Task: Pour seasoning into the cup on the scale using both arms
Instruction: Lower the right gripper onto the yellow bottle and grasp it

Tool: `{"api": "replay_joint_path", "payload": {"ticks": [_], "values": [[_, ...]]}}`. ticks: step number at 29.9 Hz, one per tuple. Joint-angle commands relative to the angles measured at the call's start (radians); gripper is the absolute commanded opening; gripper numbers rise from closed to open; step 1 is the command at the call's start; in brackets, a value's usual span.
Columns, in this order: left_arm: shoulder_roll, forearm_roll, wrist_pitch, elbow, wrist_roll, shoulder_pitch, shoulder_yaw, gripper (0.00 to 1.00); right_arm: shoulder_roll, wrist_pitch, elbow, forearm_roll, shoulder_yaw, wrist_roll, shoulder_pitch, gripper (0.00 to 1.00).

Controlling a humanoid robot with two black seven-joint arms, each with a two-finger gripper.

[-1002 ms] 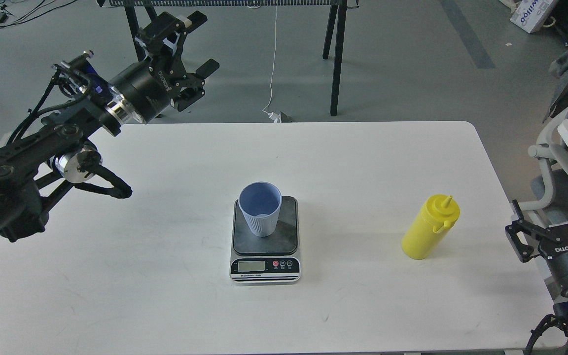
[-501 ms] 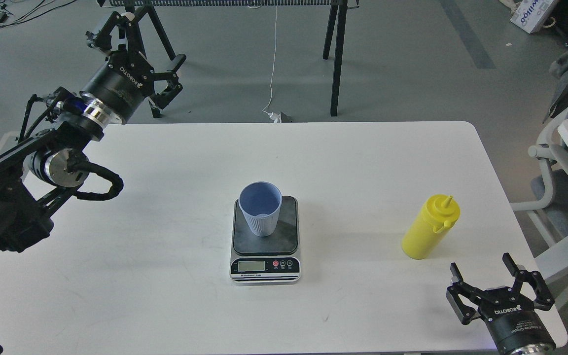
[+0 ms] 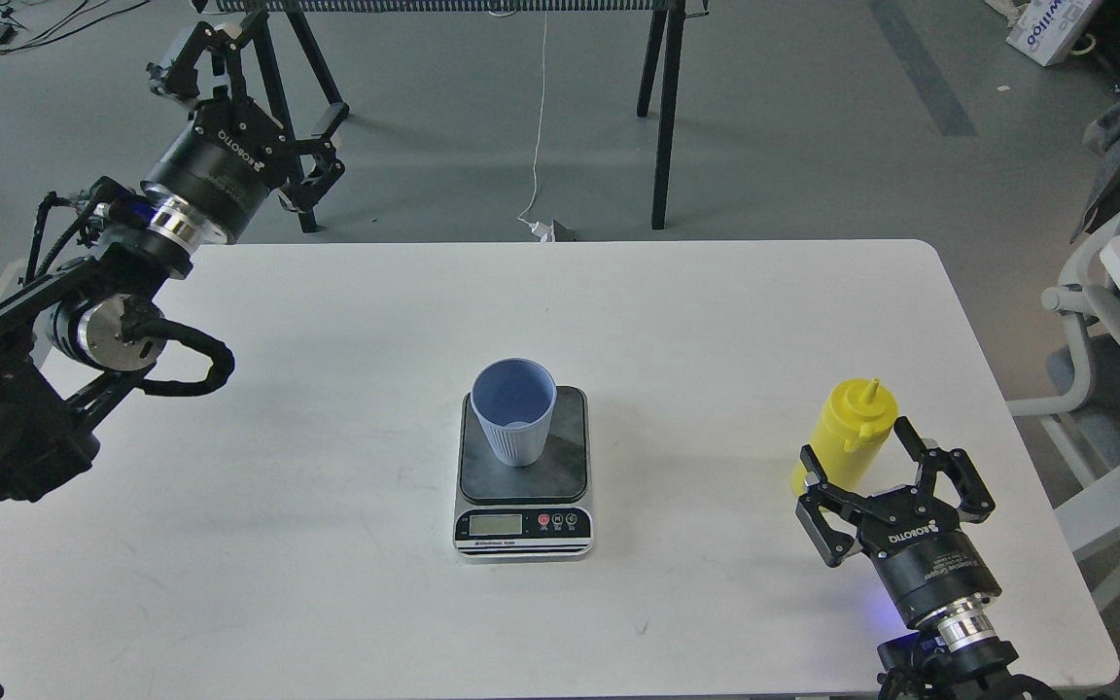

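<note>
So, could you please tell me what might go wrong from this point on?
The right gripper has its jaws open around the upper part of the yellow bottle; an off-centre close could tip the tall, upright bottle.

The cup stands loose near the middle of the scale plate, so a bump might slide it off.

The left gripper is far from the cup, which leaves it unsteadied.

The left hand (image 3: pixel 249 117) is raised high and far out with fingers spread, while the right hand (image 3: pixel 895 476) reaches forward low, seemingly wide open.
</note>
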Motion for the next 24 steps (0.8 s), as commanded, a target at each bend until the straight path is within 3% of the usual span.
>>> {"api": "replay_joint_path", "payload": {"ticks": [1,24], "values": [[0.002,0.000,-0.001,0.000,0.000,-0.001,-0.002,1.00,0.019,0.000,-0.008,-0.001,-0.009,0.001,-0.011,0.98],[0.002,0.000,-0.001,0.000,-0.001,0.000,-0.002,1.00,0.033,0.000,-0.132,0.006,0.005,0.003,-0.003,0.98]]}}
